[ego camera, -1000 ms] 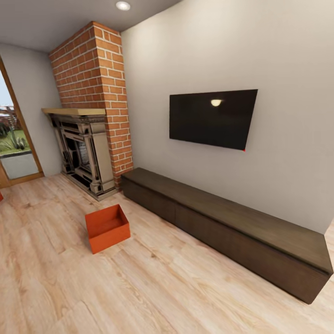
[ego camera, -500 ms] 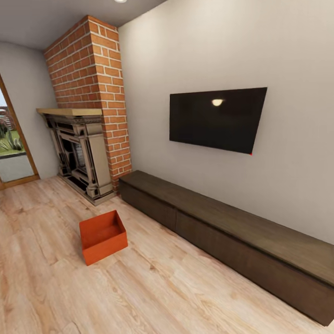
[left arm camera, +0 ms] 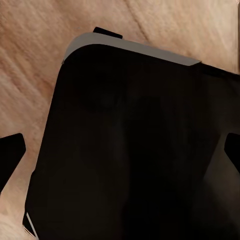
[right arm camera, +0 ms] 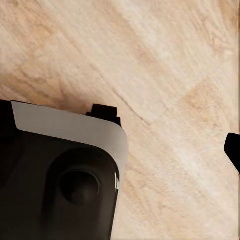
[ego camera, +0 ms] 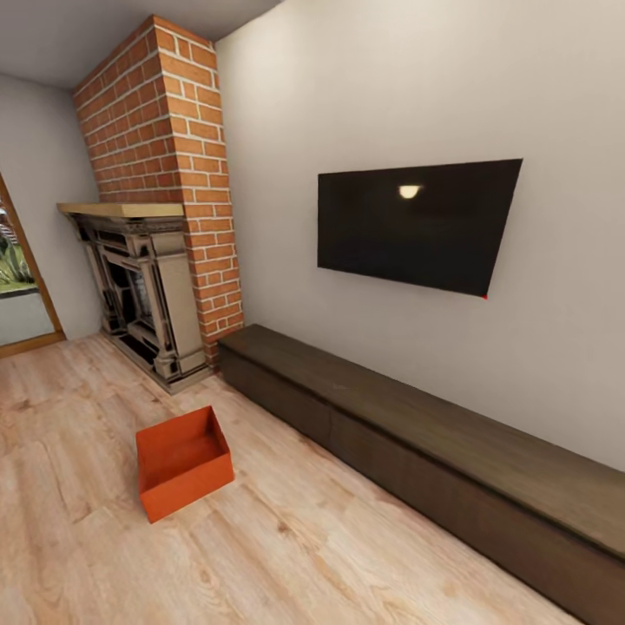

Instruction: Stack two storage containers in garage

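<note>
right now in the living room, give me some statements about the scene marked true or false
1. An orange-red storage container sits on the wood-plank floor. True.
2. The container holds a stack of books. False: it looks empty.
3. A dark TV hangs on the wall above a long low dark cabinet. True.
4. The container rests on top of the cabinet. False: it is on the floor, apart from it.
5. The fireplace stands at the foot of a red brick chimney. True.
</note>
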`<state>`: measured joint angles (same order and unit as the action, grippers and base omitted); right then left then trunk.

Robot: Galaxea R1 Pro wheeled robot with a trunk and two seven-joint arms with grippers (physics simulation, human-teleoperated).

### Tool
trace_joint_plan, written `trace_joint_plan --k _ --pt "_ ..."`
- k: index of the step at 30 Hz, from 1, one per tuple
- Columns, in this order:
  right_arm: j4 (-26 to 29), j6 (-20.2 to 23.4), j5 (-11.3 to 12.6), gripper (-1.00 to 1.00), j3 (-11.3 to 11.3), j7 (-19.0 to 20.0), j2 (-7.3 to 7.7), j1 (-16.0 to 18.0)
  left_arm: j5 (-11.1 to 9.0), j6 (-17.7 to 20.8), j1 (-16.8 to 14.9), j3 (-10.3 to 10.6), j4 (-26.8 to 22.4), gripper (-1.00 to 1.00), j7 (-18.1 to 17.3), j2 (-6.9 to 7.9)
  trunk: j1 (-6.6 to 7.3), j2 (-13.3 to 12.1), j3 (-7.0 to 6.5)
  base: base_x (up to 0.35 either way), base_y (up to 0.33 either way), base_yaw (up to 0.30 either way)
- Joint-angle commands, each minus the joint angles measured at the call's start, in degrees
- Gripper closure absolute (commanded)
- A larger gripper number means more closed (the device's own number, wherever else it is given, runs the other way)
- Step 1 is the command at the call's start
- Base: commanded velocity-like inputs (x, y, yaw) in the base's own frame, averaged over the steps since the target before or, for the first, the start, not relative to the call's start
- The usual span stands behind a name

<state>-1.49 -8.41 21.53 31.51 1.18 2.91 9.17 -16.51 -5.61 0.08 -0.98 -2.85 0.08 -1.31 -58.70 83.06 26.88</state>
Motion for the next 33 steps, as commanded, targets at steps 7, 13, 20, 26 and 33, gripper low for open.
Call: trace_joint_plan --k 7,13,20,26,33 --pt "-0.2 -0.5 0.5 -1.00 0.5 0.1 -0.01 0.1 -0.1 -0.3 0.0 -0.2 -0.3 -1.00 0.0 0.04 -0.03 0.0 0.05 0.208 0.000 0.195" --pt "-0.2 -0.6 0.5 -1.00 0.5 0.1 0.04 0.1 -0.1 -0.3 0.0 -0.2 -0.4 -1.00 0.0 0.07 -0.03 0.0 0.05 0.012 0.000 0.267" --pt "-0.2 -0.6 0.5 -1.00 0.5 0.1 0.06 0.1 -0.2 -0.3 0.0 -0.3 -0.4 -1.00 0.0 0.07 -0.03 0.0 0.05 0.001 0.000 0.269" --pt "-0.2 -0.6 0.5 -1.00 0.5 0.1 0.07 0.1 -0.2 -0.3 0.0 -0.3 -0.4 -1.00 0.0 0.07 -0.03 0.0 0.05 0.000 0.000 0.269" --pt "-0.2 -0.6 0.5 -1.00 0.5 0.1 0.06 0.1 -0.2 -0.2 0.0 -0.3 -0.4 -1.00 0.0 0.07 -0.03 0.0 0.05 0.000 0.000 0.269"
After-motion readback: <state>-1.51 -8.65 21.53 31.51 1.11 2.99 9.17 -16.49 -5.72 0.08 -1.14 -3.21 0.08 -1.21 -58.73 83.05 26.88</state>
